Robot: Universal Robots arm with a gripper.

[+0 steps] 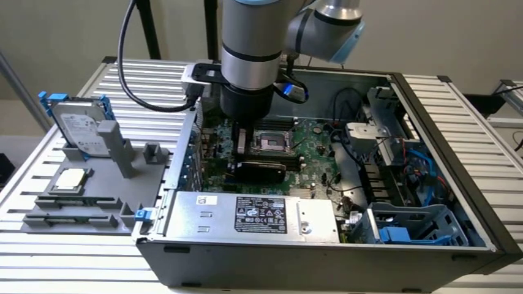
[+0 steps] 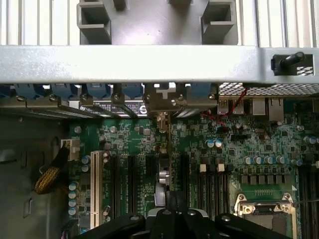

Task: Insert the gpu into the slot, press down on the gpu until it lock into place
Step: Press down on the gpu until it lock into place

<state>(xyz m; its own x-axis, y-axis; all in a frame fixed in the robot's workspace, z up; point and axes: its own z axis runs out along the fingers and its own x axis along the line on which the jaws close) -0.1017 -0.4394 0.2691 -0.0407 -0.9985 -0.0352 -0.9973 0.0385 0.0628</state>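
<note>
the gpu (image 1: 261, 171) is standing on edge on the green motherboard (image 1: 315, 153), its glossy black face looking toward the exterior camera. it's sitting just beside the cpu socket (image 1: 270, 142), with the silver power supply (image 1: 253, 214) lying nearer the camera. in the wrist view the card is showing edge-on, a thin line running between the long black slots (image 2: 132, 174) toward the metal bracket (image 2: 162, 99) at the case wall.

the gripper (image 2: 173, 201) is sitting right at the card's top edge, jaws pinched together with no gap showing. they're not nipping the card; whether they're bearing on it, i cannot tell.

the arm (image 1: 249, 55) is hanging straight down into the open case (image 1: 327, 263), and its black cable (image 1: 127, 61) is looping off toward the exterior view's left. a blue drive cage (image 1: 408, 226) is filling the case corner on the exterior view's right.

outside the case, on the exterior view's left, a grey fixture (image 1: 90, 202) is holding a hard drive (image 1: 78, 125) with blue clips, standing tilted. a square processor chip (image 1: 70, 179) is lying flat just beside it.
</note>
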